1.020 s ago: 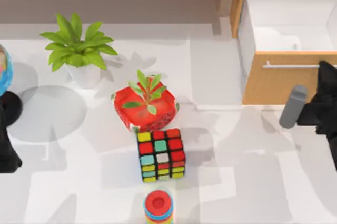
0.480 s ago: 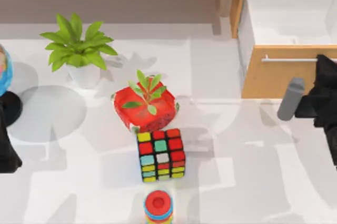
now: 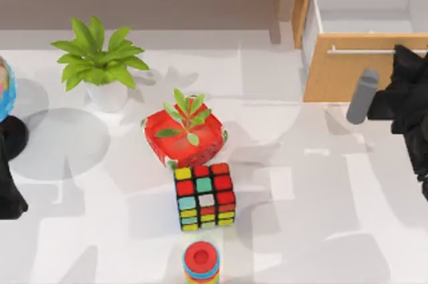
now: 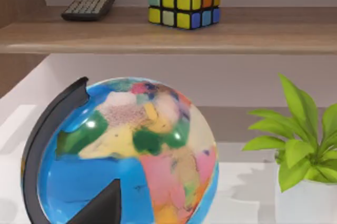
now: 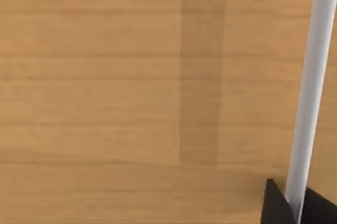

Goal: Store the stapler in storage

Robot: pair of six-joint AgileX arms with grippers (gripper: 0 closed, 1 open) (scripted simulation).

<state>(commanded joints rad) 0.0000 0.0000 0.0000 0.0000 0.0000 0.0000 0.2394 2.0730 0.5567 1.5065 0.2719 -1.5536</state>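
bench (image 3: 301, 197): left arm (image 3: 8, 194) is parked at its left edge.
storage (image 3: 334, 73): partly open, white inside showing.
right gripper (image 3: 401, 73): at the drawer front, jaws pinching the handle (image 5: 310, 87), it seems.
stapler (image 3: 363, 97): not in view, probably already inside the storage.
advice: move the handle straight along the drawer's slide, without twisting.

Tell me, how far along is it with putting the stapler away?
Done: the drawer stands partly open, its white inside showing. In hand: the right gripper is at the drawer's handle. Left: closing the drawer, probably with the stapler already inside. The left arm waits at the table's left edge.
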